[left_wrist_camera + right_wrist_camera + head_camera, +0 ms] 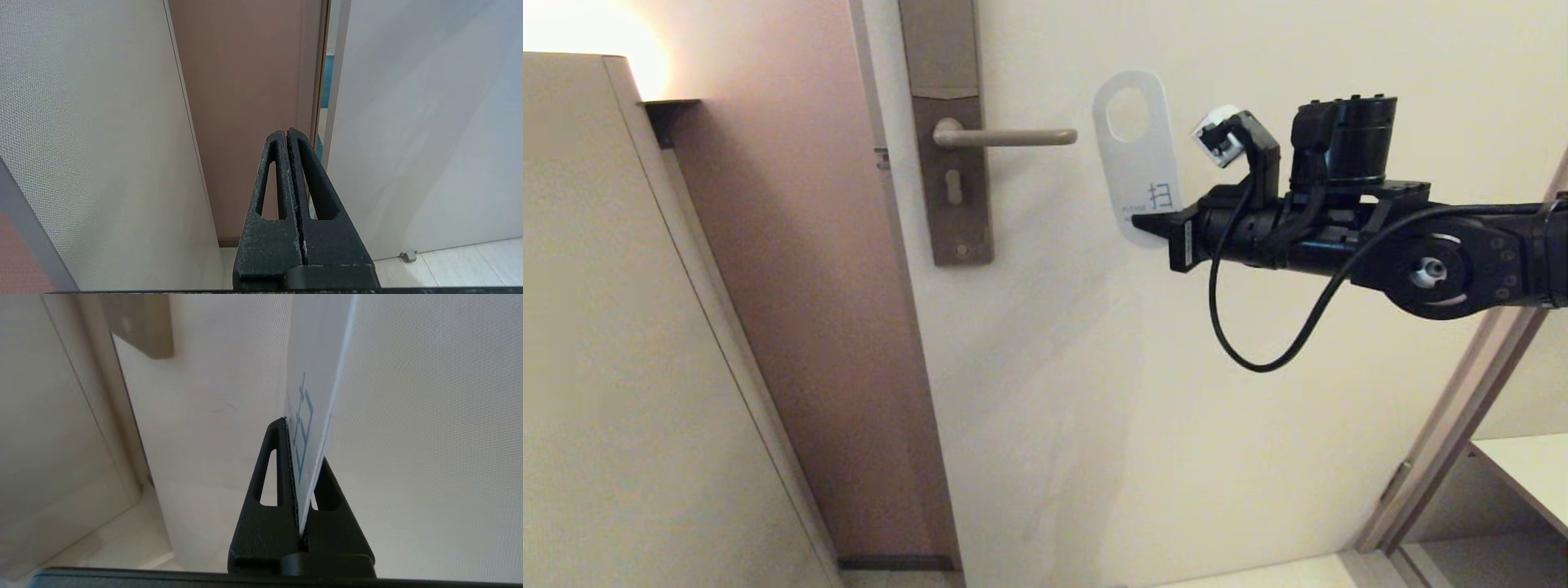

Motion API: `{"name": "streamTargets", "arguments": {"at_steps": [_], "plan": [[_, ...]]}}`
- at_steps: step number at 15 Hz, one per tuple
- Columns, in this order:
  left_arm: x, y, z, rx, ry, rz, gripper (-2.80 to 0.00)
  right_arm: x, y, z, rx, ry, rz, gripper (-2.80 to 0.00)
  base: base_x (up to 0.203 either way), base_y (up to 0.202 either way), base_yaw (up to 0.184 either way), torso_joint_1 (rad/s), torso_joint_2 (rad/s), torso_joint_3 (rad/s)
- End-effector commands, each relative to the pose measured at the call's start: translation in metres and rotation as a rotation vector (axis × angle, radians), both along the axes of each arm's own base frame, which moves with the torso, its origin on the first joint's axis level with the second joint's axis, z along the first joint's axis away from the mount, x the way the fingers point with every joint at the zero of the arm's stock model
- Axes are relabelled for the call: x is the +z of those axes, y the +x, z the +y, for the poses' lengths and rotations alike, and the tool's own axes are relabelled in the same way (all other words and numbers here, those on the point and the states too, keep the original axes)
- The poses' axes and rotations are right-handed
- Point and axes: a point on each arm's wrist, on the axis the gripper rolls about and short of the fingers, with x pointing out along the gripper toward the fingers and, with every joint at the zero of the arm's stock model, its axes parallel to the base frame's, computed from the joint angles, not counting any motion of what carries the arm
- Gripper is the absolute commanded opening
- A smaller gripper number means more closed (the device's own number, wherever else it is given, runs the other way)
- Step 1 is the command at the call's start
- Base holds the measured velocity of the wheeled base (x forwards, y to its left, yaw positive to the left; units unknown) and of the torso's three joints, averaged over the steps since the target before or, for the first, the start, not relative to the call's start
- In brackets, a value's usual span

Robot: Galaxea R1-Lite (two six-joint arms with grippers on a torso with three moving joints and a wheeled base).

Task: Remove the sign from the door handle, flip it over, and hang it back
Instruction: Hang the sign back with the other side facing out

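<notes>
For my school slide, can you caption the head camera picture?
Right gripper holds the white sign upright, just past the door handle.

Sign (1137, 159): flat white card with rounded ends and an oval hole near its top, teal lettering low on the facing side; held upright off the handle, just beside its free tip. Door handle (1005, 136): slim beige-grey horizontal lever on a tall brown backplate with keyhole.
</notes>
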Motion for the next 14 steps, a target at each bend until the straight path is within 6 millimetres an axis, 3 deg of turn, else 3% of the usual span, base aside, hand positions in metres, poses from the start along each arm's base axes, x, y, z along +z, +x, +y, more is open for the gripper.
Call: {"name": "streamTargets", "arguments": {"at_steps": [1, 14], "plan": [[0.0, 0.0, 0.0, 0.0, -0.001, -0.001, -2.8, -0.005, 0.001, 0.005, 0.01, 0.001, 0.014, -2.8, 0.0, 0.0, 0.0, 0.0, 0.0, 0.0], [0.0, 0.0, 0.0, 0.0, -0.001, 0.0, -2.8, -0.013, -0.009, 0.047, 0.04, -0.008, 0.027, -2.8, 0.0, 0.0, 0.0, 0.0, 0.0, 0.0]]}}
